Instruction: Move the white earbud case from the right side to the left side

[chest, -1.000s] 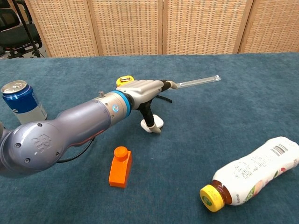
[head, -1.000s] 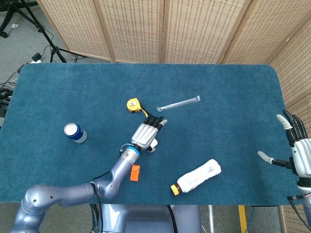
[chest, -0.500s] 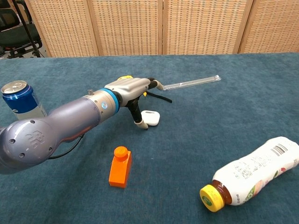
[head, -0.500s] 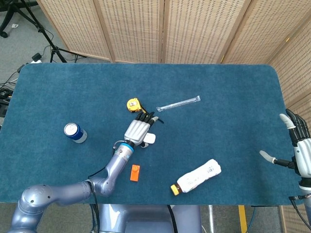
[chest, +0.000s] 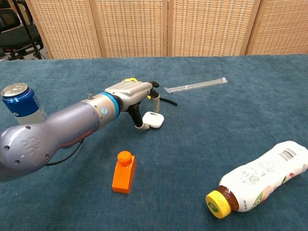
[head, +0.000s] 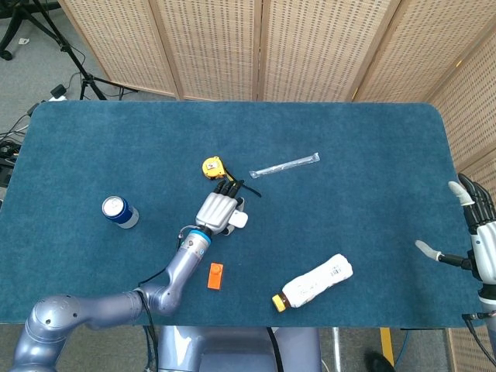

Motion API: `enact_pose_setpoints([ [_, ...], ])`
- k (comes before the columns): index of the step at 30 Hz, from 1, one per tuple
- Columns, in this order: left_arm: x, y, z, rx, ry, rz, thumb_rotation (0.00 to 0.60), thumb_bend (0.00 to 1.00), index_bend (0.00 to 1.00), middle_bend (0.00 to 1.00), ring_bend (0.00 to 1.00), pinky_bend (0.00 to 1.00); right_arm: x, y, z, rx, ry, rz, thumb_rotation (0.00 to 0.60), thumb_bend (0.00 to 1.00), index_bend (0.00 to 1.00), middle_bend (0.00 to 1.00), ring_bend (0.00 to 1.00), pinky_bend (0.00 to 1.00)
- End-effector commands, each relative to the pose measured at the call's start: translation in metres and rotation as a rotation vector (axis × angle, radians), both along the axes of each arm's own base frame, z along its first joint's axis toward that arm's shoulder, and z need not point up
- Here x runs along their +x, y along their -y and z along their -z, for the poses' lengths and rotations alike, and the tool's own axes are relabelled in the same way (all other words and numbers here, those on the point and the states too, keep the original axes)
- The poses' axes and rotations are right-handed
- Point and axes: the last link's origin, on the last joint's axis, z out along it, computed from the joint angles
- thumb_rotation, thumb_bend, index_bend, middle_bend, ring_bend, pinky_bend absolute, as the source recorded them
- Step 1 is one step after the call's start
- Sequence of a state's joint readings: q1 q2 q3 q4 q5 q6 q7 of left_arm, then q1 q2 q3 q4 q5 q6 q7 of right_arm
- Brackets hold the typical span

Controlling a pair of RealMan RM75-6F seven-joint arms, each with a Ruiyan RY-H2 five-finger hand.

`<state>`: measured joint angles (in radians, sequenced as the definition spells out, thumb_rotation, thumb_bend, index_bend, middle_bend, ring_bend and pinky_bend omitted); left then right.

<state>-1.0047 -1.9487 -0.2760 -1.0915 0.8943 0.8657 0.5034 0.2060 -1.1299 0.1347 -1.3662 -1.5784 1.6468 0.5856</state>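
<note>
- The counter point(head: 372, 155) is covered in blue carpet-like cloth, which will drag on anything slid across it.
- The left hand point(head: 216, 209) reaches in from the near left. It lies low over the white earbud case point(chest: 153, 120), fingers pointing away from the robot, thumb down beside the case and seemingly touching it.
- Whether the case is actually pinched I cannot tell; it appears to rest on the cloth, so I judge the hold not secure.
- The right hand point(head: 477, 248) hovers at the far right edge, fingers spread, holding nothing.
- The case sits near the middle of the counter, just right of the left hand in the head view, so the move leftward looks barely begun.
- To do this step well, close thumb and finger firmly on the case, lift it clear of the cloth, then carry it left.
- Keep clear of the yellow tape measure point(head: 212, 167) just beyond the fingertips, and the orange block point(chest: 124, 172) nearer the robot.
</note>
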Motion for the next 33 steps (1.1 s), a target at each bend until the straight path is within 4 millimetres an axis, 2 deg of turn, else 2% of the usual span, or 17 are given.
enact_pose_setpoints([
  [1, -0.002, -0.001, -0.003, 0.008, -0.003, -0.003, 0.6, 0.34, 0.58, 0.0, 0.0, 0.0, 0.0, 0.0, 0.0, 0.001, 0.002, 0.0, 0.6, 0.0, 0.0, 0.0, 0.0, 0.0],
  [9, -0.006, 0.0, -0.023, 0.05, 0.026, -0.02, 0.6, 0.39, 0.6, 0.0, 0.0, 0.0, 0.0, 0.0, 0.0, 0.002, 0.003, 0.0, 0.6, 0.0, 0.0, 0.0, 0.0, 0.0],
  [14, -0.023, 0.003, -0.057, 0.145, 0.02, -0.134, 0.6, 0.4, 0.6, 0.0, 0.0, 0.0, 0.002, -0.001, 0.001, 0.008, 0.004, -0.01, 0.6, 0.0, 0.0, 0.0, 0.0, 0.0],
  [17, -0.041, 0.007, -0.081, 0.214, -0.014, -0.196, 0.6, 0.4, 0.6, 0.0, 0.0, 0.0, 0.003, -0.003, 0.001, 0.008, 0.005, -0.018, 0.6, 0.0, 0.0, 0.0, 0.0, 0.0],
  [21, -0.066, 0.013, -0.096, 0.208, -0.004, -0.272, 0.6, 0.4, 0.6, 0.0, 0.0, 0.0, 0.005, -0.006, 0.002, 0.01, 0.002, -0.026, 0.6, 0.0, 0.0, 0.0, 0.0, 0.0],
  [26, -0.117, 0.023, -0.112, 0.171, -0.002, -0.356, 0.6, 0.4, 0.6, 0.0, 0.0, 0.0, 0.008, -0.008, 0.005, 0.012, -0.008, -0.035, 0.6, 0.0, 0.01, 0.0, 0.0, 0.0],
  [28, -0.128, 0.023, -0.115, 0.173, 0.014, -0.363, 0.6, 0.4, 0.6, 0.0, 0.0, 0.0, 0.008, -0.008, 0.006, 0.013, -0.013, -0.035, 0.6, 0.0, 0.01, 0.0, 0.0, 0.0],
  [33, -0.138, 0.023, -0.116, 0.154, 0.056, -0.347, 0.6, 0.4, 0.6, 0.0, 0.0, 0.0, 0.01, -0.009, 0.008, 0.012, -0.021, -0.037, 0.6, 0.0, 0.01, 0.0, 0.0, 0.0],
])
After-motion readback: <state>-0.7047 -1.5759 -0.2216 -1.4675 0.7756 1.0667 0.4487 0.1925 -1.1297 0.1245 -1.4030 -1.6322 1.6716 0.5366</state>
